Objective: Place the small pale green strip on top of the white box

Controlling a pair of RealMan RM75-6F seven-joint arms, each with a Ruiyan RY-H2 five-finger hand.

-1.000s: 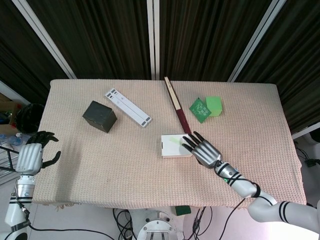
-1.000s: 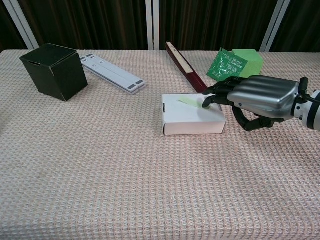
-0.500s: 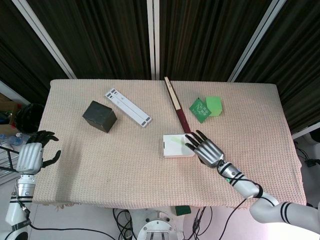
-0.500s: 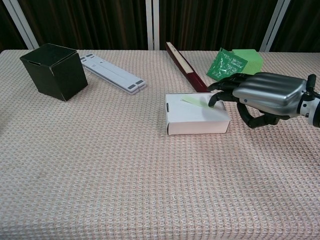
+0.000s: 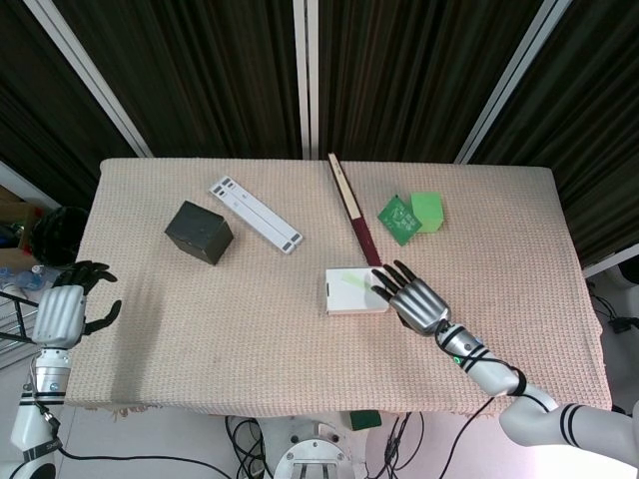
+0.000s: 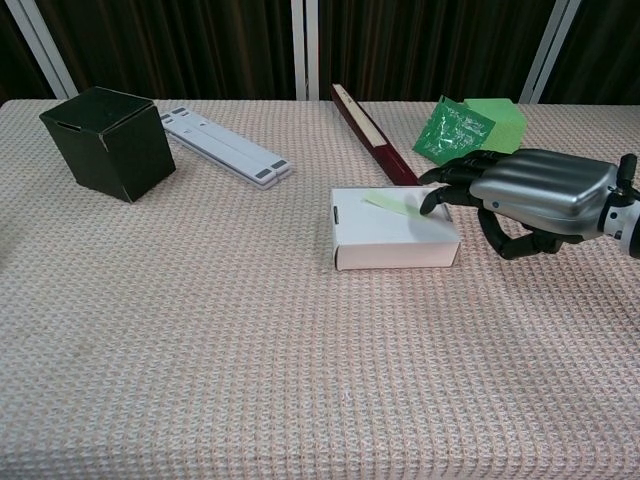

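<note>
The surface (image 5: 250,329) is covered with a beige woven cloth and carries all items noted below. A long white slatted bar (image 5: 255,214) lies diagonally at the rear left, just beside a black box (image 5: 199,232). A dark red strip (image 5: 352,210) runs from the rear edge down to a point just behind the white box (image 5: 344,301), which sits near the centre. Two green items (image 5: 411,216), a printed packet and a plain block, rest touching each other at the rear right.

The right hand (image 6: 525,190) is at the box's right end, palm down, fingers extended and apart, holding nothing; whether its fingertips (image 6: 432,200) touch the box cannot be determined. The left hand (image 5: 62,311) is off the surface's left edge, fingers loosely curled yet apart, empty.

The small pale green strip (image 6: 390,203) lies flat on the top of the white box, toward its right rear, just beside the right fingertips.
</note>
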